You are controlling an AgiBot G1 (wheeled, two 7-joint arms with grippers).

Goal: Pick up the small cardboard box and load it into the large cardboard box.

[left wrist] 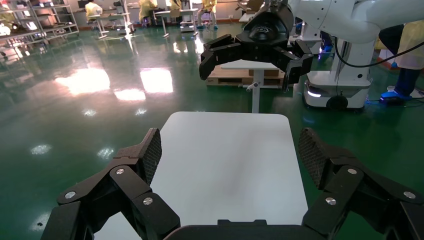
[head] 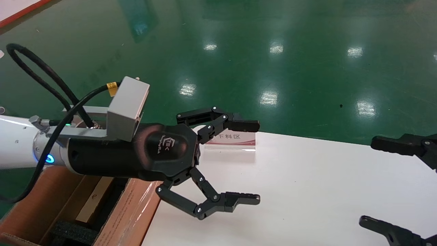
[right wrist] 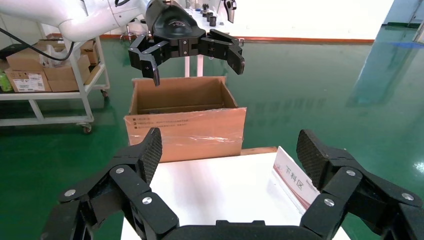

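Observation:
The large cardboard box (head: pixel 131 208) stands open at the table's left end, below my left arm, with black foam inside. A lighter brown carton with a small printed mark, the small cardboard box (head: pixel 91 201), lies inside it and is partly hidden by the arm. My left gripper (head: pixel 256 161) is open and empty over the white table (head: pixel 307 188), just right of the box. The right wrist view shows this gripper (right wrist: pixel 197 72) above the large cardboard box (right wrist: pixel 185 130). At the right edge of the table, my right gripper (head: pixel 368 181) is open and empty.
A clear sign stand with a red stripe (head: pixel 232 140) sits at the table's far edge, by the left gripper's upper finger. Green floor surrounds the table. A white cart with boxes (right wrist: pixel 45 75) stands beyond the large box.

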